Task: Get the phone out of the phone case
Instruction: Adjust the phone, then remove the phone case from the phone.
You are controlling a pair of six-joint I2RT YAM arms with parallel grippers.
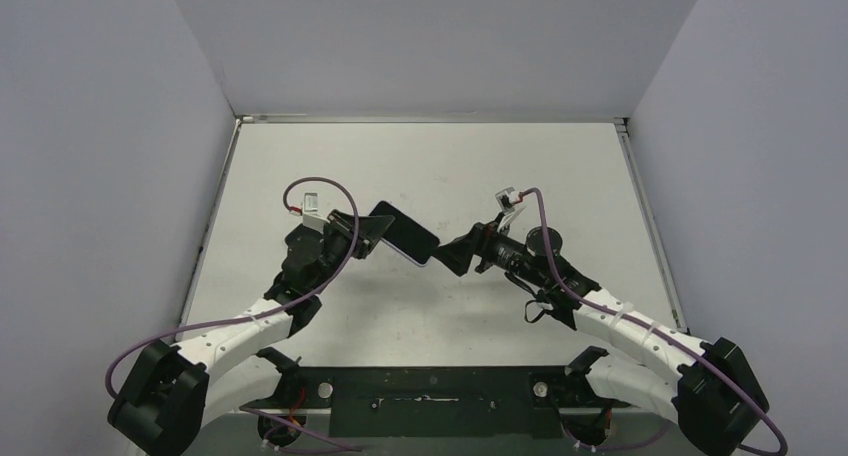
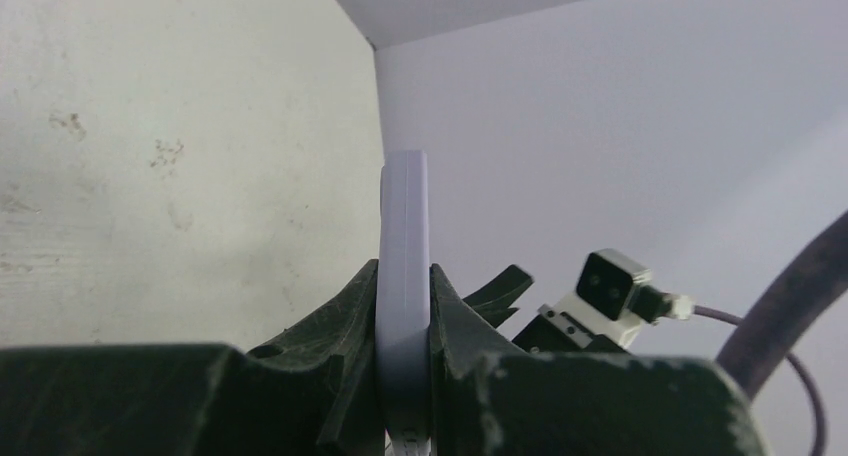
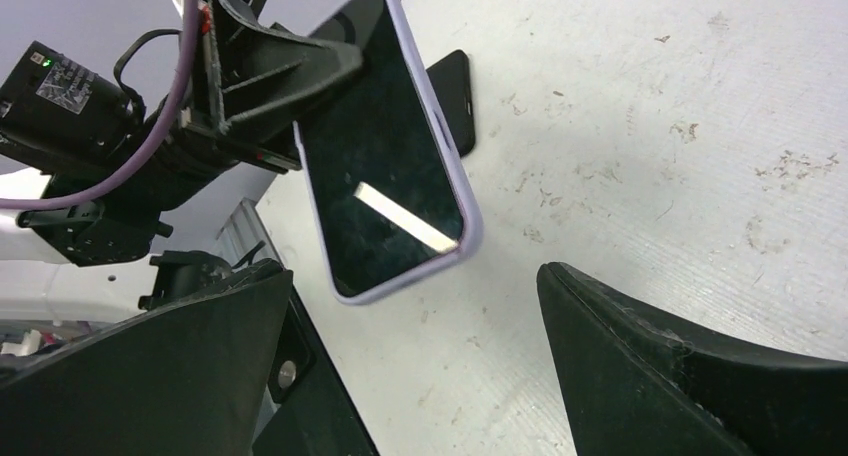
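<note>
A pale, scuffed table (image 1: 420, 166) lies below both my claws. My left claw (image 1: 362, 231) pinches the flat faces of a phone (image 3: 385, 166) in its lavender case (image 3: 452, 166), lifted off the table. The phone's long axis runs from that claw towards my right claw (image 1: 447, 256), which is spread wide just beside the free end.

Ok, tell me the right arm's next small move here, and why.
Probably ease the right gripper forward over the free end of the phone and close on the rim of the case. The left gripper clamps the other end, holding it up off the table, and the right jaws stand wide open just short of the free corner.
</note>
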